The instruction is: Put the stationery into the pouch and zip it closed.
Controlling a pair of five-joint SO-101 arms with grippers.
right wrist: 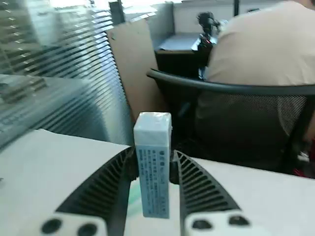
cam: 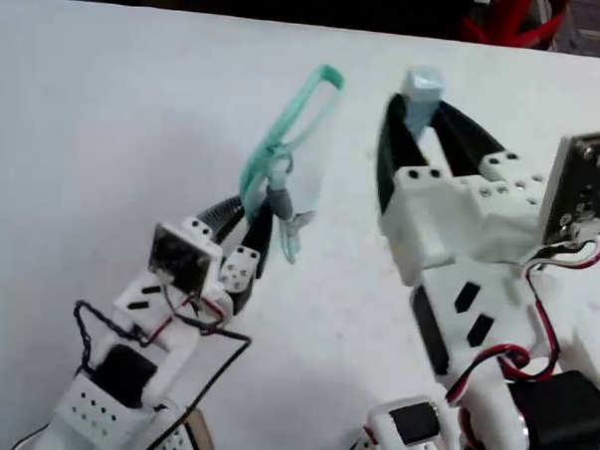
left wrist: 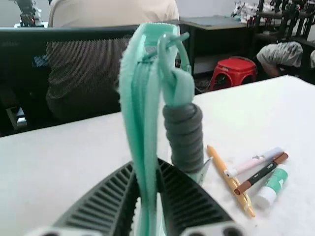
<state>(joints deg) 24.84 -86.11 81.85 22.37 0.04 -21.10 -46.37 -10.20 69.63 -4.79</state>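
Pouch of mint-green translucent plastic point(left wrist: 139, 98) stands on edge, zip strip uppermost, pinched between the ribbed black fingers of the left end effector point(left wrist: 147, 172), which is closed on it. A grey ribbed zipper pull point(left wrist: 183, 137) hangs against the pouch just above one finger. In the high view the pouch point(cam: 283, 150) reaches away from the left end effector point(cam: 255, 228) over the white tabletop point(cam: 105, 127). Nearby but apart from the pouch, the right end effector point(right wrist: 153, 155) grips an upright white block eraser point(right wrist: 153, 132) in a pale blue sleeve. Close together on the tabletop lie an orange pen point(left wrist: 230, 179), a pink-and-white marker point(left wrist: 253, 162), a brown-capped marker point(left wrist: 261, 173) and a green-and-white glue stick point(left wrist: 273, 186).
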